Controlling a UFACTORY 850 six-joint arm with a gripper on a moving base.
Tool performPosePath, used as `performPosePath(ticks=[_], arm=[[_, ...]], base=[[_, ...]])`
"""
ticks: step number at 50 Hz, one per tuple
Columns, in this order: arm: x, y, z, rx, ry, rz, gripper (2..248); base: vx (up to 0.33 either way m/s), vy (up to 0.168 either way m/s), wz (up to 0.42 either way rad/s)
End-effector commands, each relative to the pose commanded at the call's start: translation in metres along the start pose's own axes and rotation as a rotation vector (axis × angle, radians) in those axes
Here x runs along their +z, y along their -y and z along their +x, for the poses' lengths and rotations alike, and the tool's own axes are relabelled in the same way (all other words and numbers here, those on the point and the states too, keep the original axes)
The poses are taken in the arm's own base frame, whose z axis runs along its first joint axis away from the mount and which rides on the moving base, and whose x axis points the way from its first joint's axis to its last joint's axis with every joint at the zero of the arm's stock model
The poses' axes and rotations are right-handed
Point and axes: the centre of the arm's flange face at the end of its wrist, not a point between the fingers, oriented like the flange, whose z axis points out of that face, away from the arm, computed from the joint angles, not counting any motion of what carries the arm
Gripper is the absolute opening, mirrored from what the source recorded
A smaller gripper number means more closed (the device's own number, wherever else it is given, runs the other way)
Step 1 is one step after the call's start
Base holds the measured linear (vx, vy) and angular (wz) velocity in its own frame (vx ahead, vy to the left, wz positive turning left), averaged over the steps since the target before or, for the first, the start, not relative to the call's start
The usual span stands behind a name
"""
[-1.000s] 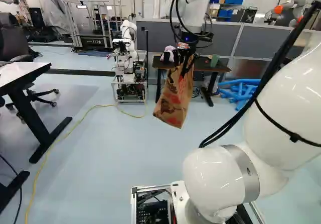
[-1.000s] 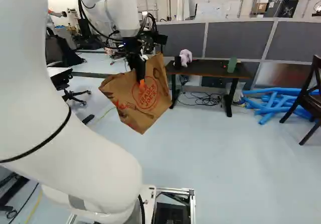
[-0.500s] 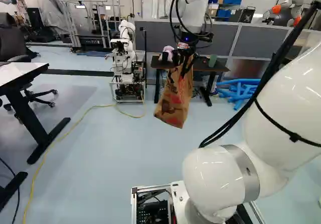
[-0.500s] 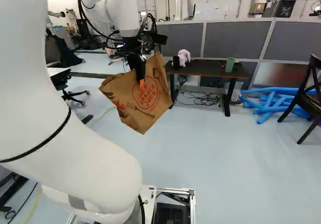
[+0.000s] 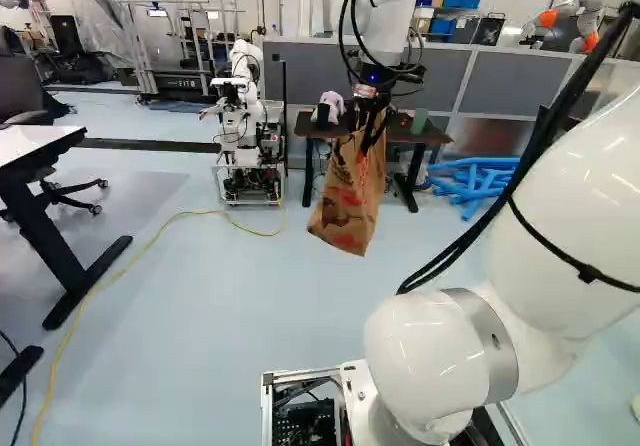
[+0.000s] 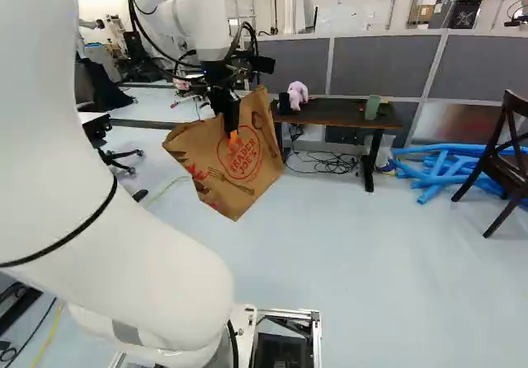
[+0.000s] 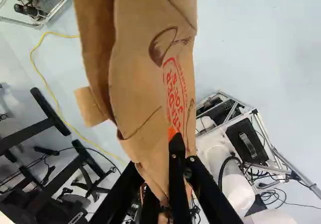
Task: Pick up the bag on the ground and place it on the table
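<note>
Hanging nearer the arm than the dark table, the brown paper bag is pinched between both fingers of the gripper. On that table stand a pink plush toy and a green cup; right of it in the right base view are blue tubes.

Dark chair beside blue tubes — yellow cable near another robot — green cup.
</note>
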Motion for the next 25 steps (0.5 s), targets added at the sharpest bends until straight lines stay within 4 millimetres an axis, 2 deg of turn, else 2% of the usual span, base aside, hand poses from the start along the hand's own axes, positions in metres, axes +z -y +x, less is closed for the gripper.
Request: performPosePath(ticks=[25], arm=[[0.0000, 0.0000, 0.0000, 0.000, 0.000, 0.000, 21]], base=[[0.106, -0.095, 0.002]])
